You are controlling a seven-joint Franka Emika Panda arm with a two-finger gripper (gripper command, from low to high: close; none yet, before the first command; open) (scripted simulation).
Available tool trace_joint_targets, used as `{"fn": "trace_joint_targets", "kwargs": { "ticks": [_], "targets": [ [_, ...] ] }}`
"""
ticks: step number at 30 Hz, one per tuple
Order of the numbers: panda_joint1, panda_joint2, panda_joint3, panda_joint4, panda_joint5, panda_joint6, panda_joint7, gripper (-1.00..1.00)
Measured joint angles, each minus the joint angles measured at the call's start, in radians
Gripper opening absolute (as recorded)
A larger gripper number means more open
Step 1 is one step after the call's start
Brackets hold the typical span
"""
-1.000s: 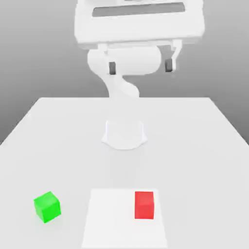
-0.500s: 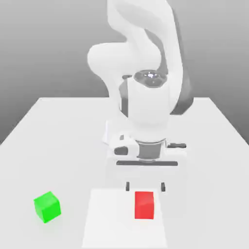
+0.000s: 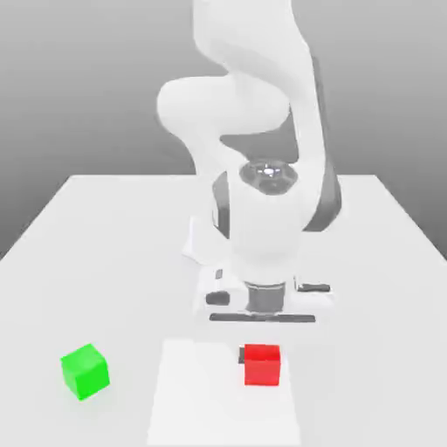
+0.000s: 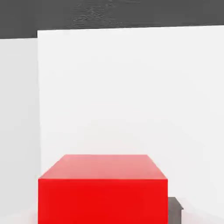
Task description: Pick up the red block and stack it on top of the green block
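Two blocks sat low in the exterior view — the red block [image 3: 261, 364] near bottom centre on a paler white mat [image 3: 192, 402], the green block [image 3: 85, 370] at lower left. Your gripper [image 3: 260, 347] was clamped on the red one. You were at the grasp step — next called for lifting, then carrying it over the green. White table [image 3: 105, 236], grey backdrop.

Bright, even, diffuse light with no glare; the white worktop [image 3: 105, 244] carries only faint soft shadows. Edges look slightly soft, without distortion.
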Motion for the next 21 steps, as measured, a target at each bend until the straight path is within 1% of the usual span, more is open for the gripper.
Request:
{"fn": "trace_joint_targets", "kwargs": {
  "ticks": [1, 3, 12, 13, 18, 19, 21],
  "targets": [
    [-0.002, -0.035, 0.001, -0.005, 0.007, -0.03, -0.005, -1.0],
    [-0.07, -0.06, -0.029, 0.008, 0.013, -0.068, -0.039, -1.0],
    [-0.42, -0.081, -0.176, 0.111, 0.023, -0.192, -0.239, -1.0],
    [-0.457, -0.068, -0.181, 0.119, 0.028, -0.187, -0.256, -1.0],
    [-0.465, 0.088, -0.152, 0.133, 0.077, -0.047, -0.304, -1.0],
    [-0.469, 0.107, -0.148, 0.134, 0.082, -0.029, -0.308, 1.0],
    [-0.469, 0.107, -0.148, 0.134, 0.082, -0.029, -0.308, 1.0]
  ]
}}
